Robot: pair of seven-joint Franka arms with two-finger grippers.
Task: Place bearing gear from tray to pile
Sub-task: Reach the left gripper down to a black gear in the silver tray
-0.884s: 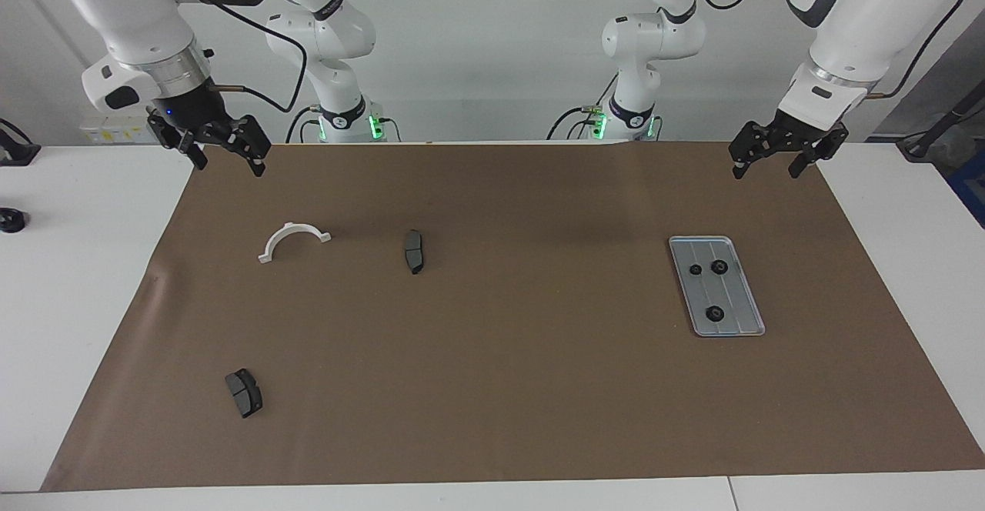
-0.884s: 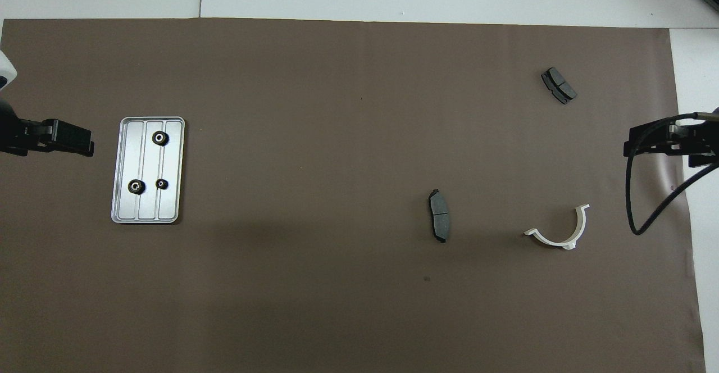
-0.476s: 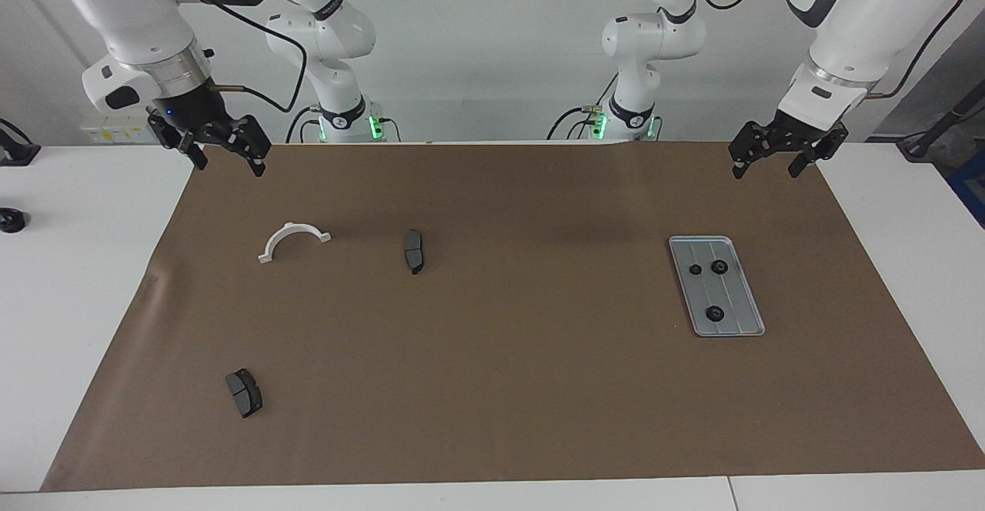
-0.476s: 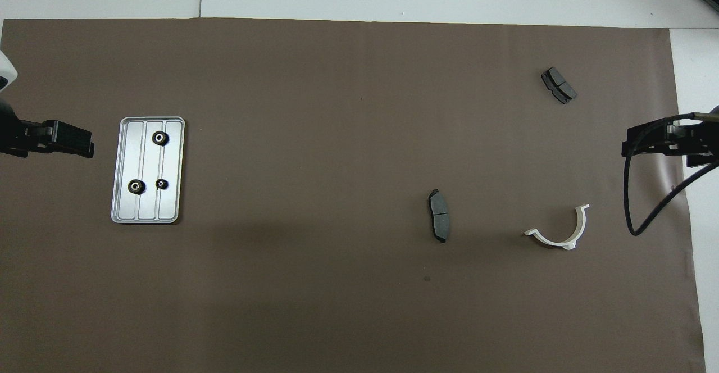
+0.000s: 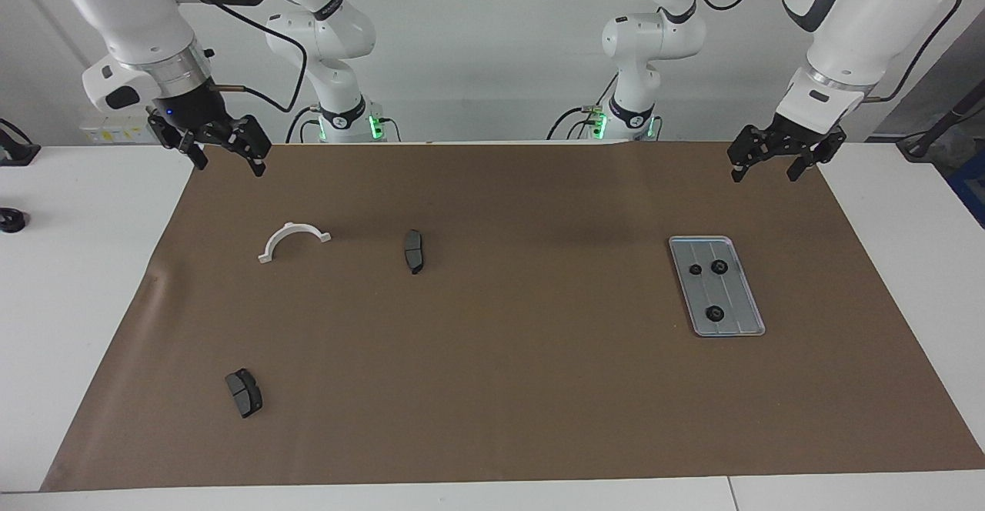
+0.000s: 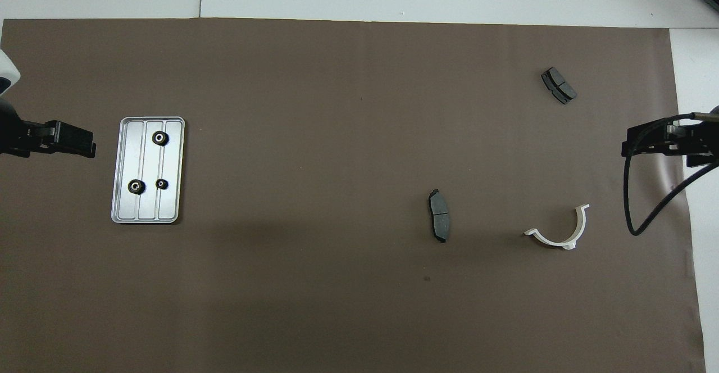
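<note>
The silver-grey tray (image 5: 740, 288) lies on the brown mat toward the left arm's end, also in the overhead view (image 6: 172, 159). Three small black bearing gears lie in it (image 5: 695, 269) (image 5: 719, 267) (image 5: 715, 313). The pile is scattered toward the right arm's end: a white half-ring bracket (image 5: 291, 227) and two dark brake pads (image 5: 414, 251) (image 5: 244, 392). My left gripper (image 5: 763, 171) is open and empty, raised over the mat's corner near its base. My right gripper (image 5: 228, 163) is open and empty, raised over the mat's corner nearest the bracket.
The brown mat (image 5: 523, 388) covers most of the white table. A small black object (image 5: 9, 220) sits on the bare table past the mat at the right arm's end. In the overhead view the grippers (image 6: 84, 142) (image 6: 632, 145) show at the mat's ends.
My left gripper has shifted very slightly over the mat's corner. The right gripper, the tray, the gears and the pile parts have not moved.
</note>
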